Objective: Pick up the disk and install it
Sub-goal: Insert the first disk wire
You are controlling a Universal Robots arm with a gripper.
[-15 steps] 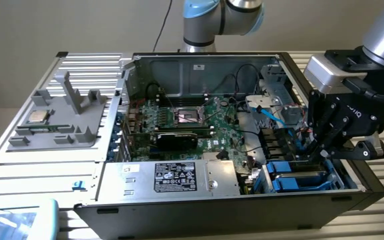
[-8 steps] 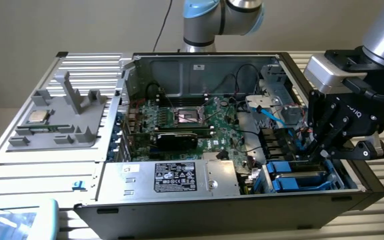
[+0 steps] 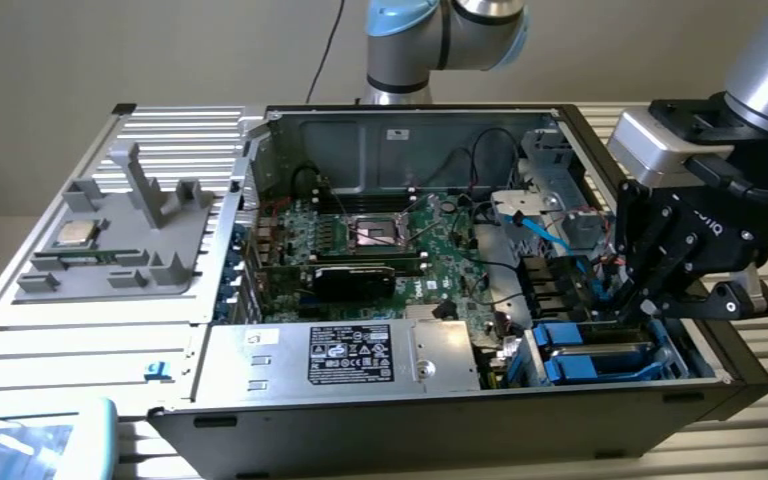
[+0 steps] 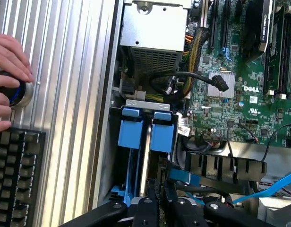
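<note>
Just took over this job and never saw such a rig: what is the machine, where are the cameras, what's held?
One robot arm with a gripper works in an open computer case on a slatted metal table. The exterior view looks from off the arm; the wrist view looks along the gripper. The gripper is down at the blue drive bays, seemingly shut and empty, with the disk standing on edge in its blue carrier. A grey fixture beside the case carries a small silver chip. A person's hand rests near a keyboard.
</note>
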